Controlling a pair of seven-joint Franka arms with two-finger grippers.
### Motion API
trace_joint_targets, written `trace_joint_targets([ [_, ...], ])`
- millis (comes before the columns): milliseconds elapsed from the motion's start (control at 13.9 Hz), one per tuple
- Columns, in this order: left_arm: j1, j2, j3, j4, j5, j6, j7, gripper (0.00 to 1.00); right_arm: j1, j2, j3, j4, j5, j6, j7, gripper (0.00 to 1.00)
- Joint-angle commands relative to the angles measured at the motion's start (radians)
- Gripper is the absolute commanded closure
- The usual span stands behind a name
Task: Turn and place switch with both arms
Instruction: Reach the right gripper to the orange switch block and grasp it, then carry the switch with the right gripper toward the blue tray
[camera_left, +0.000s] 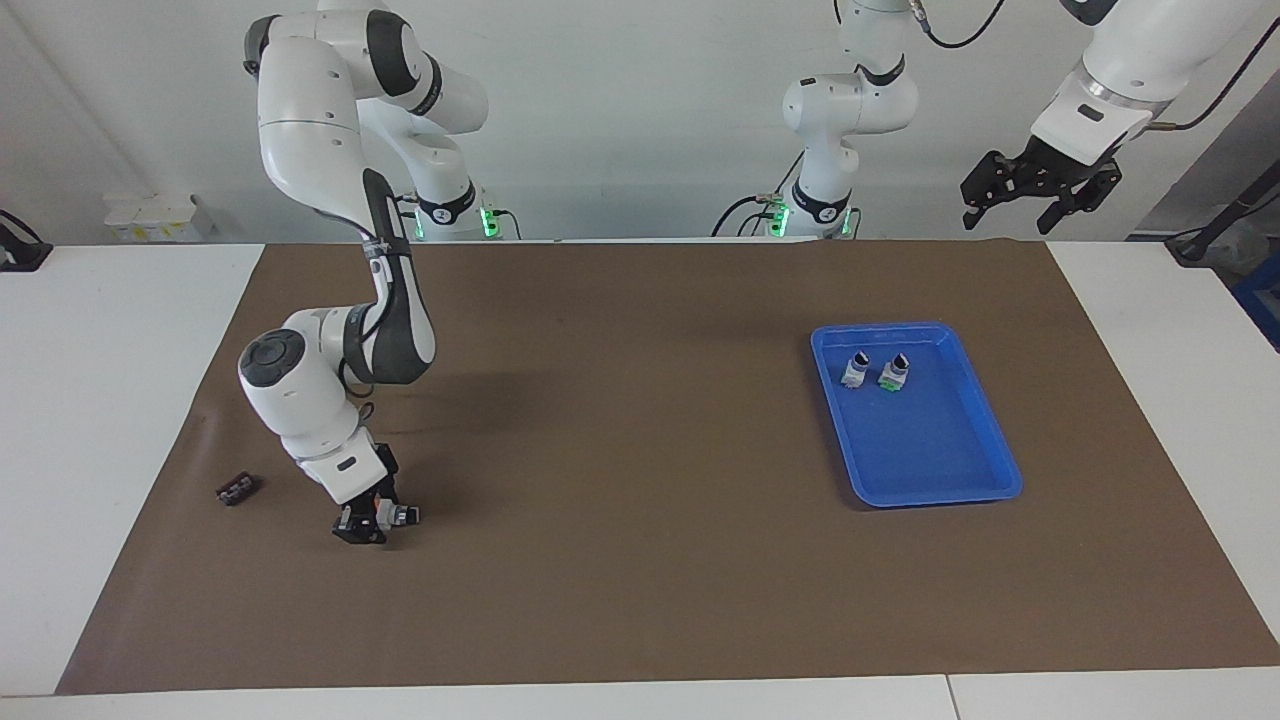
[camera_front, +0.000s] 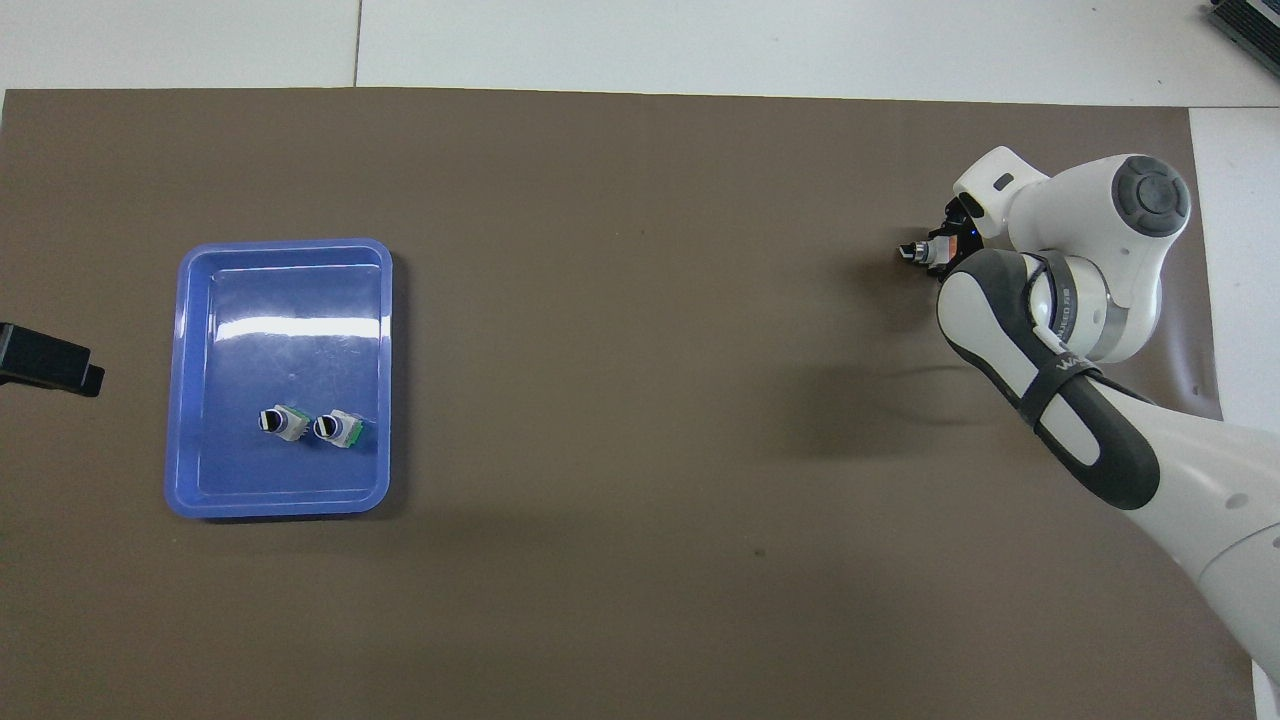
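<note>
My right gripper is down at the brown mat near the right arm's end, closing on a small switch whose white body and dark knob stick out sideways from the fingers. In the overhead view the gripper and the switch show just past the arm's wrist. Two more switches stand in the blue tray, also seen from above. My left gripper hangs open and empty, raised past the mat's edge at the left arm's end; the arm waits.
A short, thick black piece lies on the mat beside the right gripper, toward the right arm's end of the table. The blue tray sits toward the left arm's end. The left gripper's tip shows at the overhead view's edge.
</note>
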Motion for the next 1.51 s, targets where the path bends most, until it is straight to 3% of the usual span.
trace_joint_targets([
  [0,0.005,-0.025,-0.002,-0.027,0.002,0.001,0.0,0.0,-0.01,0.0,0.011,0.012,0.002,-0.075,-0.038,1.0],
  [144,0.005,-0.025,-0.002,-0.027,0.002,0.001,0.0,0.0,0.001,-0.056,0.029,0.011,0.016,-0.158,-0.121,1.0],
  [288,0.006,-0.025,-0.002,-0.027,0.002,0.001,0.002,0.0,-0.001,-0.139,0.098,0.012,0.027,-0.237,-0.129,1.0],
  [576,0.006,-0.025,-0.002,-0.027,0.002,0.001,0.002,0.0,0.002,-0.231,0.19,0.02,0.348,-0.408,-0.121,1.0],
  [791,0.005,-0.025,-0.002,-0.027,0.002,0.001,0.002,0.0,0.002,-0.258,0.268,0.026,0.514,-0.414,-0.039,1.0],
  [1079,0.005,-0.025,-0.002,-0.027,0.002,0.001,0.0,0.0,0.004,-0.3,0.448,0.066,0.524,-0.391,0.197,1.0],
  [1439,0.005,-0.027,-0.004,-0.028,0.002,-0.017,0.003,0.0,0.086,-0.391,0.469,0.069,0.524,-0.368,0.365,1.0],
])
